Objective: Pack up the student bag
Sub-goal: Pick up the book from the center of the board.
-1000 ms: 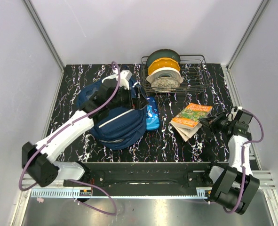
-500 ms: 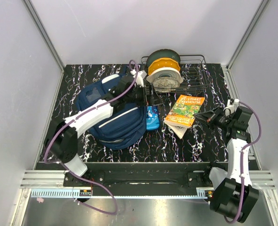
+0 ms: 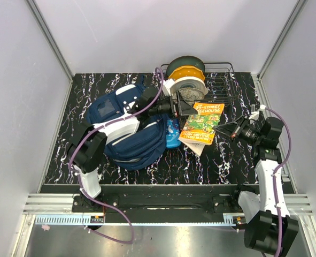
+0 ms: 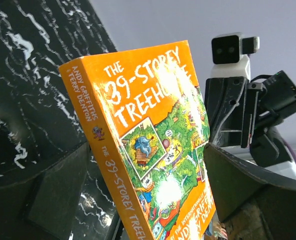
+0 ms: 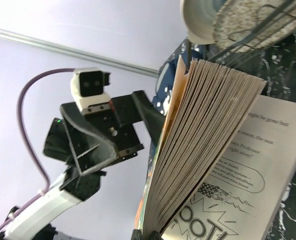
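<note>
The student bag (image 3: pixel 130 135), a navy blue backpack, lies at the table's left centre. An orange paperback book (image 3: pixel 202 122) hangs tilted above the table, with my right gripper (image 3: pixel 230 130) shut on its right edge. In the right wrist view the book (image 5: pixel 203 145) fans open above the pinching right gripper (image 5: pixel 155 236), and its lower pages hang loose. My left gripper (image 3: pixel 182 106) reaches across the bag and stands open. The book's spine end (image 4: pixel 148 140) sits between its fingers (image 4: pixel 52 195), with gaps on both sides.
A small bright-blue pencil case (image 3: pixel 172 134) lies against the bag's right side, below the left gripper. A wire rack (image 3: pixel 222 80) holding plates and bowls stands at the back, just behind the book. Frame posts rise at both back corners.
My right gripper has raised the book off the table and carried it left. My left arm has swung right from over the bag until its open jaws straddle the book.
</note>
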`<state>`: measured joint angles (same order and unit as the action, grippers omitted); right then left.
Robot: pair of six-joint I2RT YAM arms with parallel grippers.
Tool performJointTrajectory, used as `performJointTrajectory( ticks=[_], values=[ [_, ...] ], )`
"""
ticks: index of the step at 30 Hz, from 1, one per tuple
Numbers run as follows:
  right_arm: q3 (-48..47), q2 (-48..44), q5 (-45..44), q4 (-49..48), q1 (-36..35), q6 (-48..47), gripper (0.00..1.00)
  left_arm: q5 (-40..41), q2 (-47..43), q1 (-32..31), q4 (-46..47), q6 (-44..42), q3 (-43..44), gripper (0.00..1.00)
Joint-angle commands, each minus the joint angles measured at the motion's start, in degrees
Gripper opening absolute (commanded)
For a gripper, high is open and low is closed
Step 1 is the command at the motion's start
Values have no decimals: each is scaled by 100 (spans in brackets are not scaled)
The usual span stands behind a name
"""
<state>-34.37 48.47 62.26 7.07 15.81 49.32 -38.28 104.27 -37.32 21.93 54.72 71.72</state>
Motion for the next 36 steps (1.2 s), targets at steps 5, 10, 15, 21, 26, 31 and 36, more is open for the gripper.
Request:
performJointTrajectory(
  ticks=[5, 10, 15, 21, 26, 31, 36],
  values=[
    [-114, -31, 577, -1541, -447, 596, 0, -830, 252, -12, 2482, 1252, -141, 99],
    [-61, -39, 403, -1824, -746, 702, 0, -839, 190, -21, 2378, 1164, -150, 99],
    [9, 22, 348, -1954, -913, 693, 0, -769, 111, -21, 1877, 883, -159, 99],
    [141, 48, 348, -2333, -1001, 843, 0, -663, 41, -21, 1139, 453, -133, 99],
    [185, 40, 357, -2421, -1028, 816, 0, -602, 23, -21, 751, 223, -97, 99],
    [176, 110, 278, -2281, -1037, 738, 0, -689, -12, -12, 1170, 381, -246, 99],
    [211, 233, 260, -1982, -1054, 394, 0, -882, -38, -3, 1936, 846, -343, 80]
  ],
)
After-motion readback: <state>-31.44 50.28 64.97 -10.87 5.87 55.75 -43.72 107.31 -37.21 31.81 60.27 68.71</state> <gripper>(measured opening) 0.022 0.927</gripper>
